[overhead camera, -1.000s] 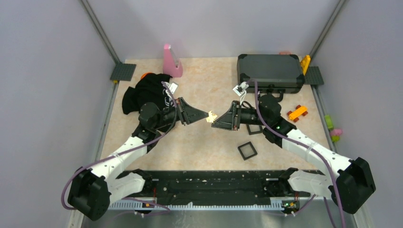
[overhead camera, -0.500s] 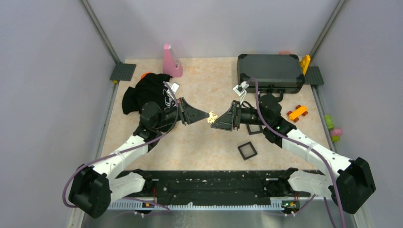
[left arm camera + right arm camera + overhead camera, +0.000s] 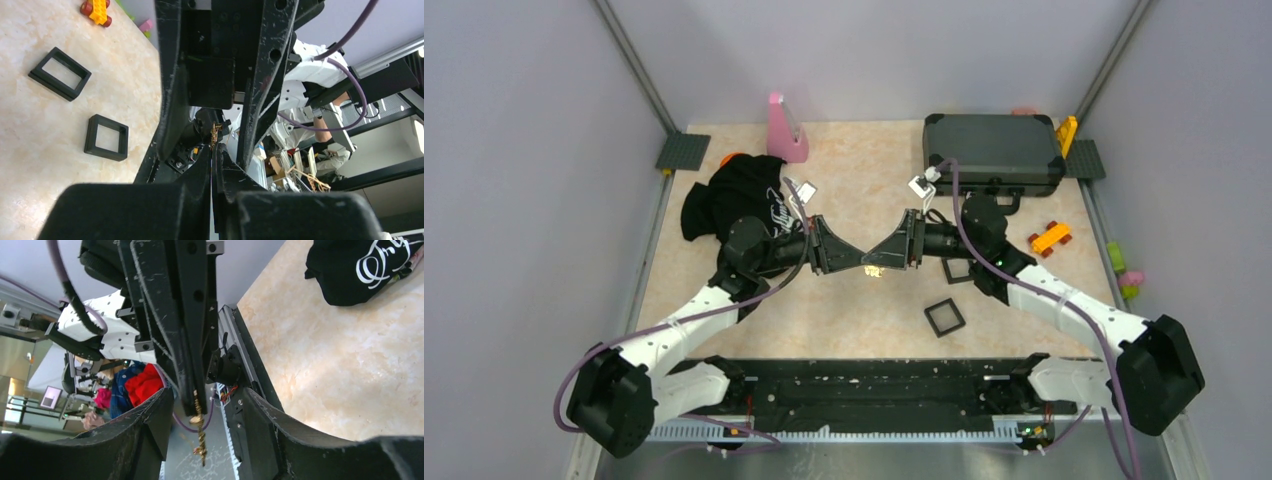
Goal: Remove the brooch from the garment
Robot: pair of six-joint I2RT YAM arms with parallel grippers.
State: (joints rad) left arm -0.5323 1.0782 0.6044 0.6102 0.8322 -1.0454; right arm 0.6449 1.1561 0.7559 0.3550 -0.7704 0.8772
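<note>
No readable text anywhere. White looping script lettering (image 3: 385,265) sits on the black T-shirt (image 3: 340,287), but it is too curly and cut off by the picture edge to read. From above it's only a white squiggle.

Left arm (image 3: 686,322) and right arm (image 3: 1072,308) stretch up from bases at near edge and lean inward toward worktop (image 3: 854,180) middle. Wrists roughly level. Left claw (image 3: 861,262) and right claw (image 3: 882,261) face each other, tips meeting. Left claw pinched tight on brooch (image 3: 199,426). Right claw's fingers (image 3: 145,435) spread apart, straddling left claw's tip, gripping nothing.
</note>
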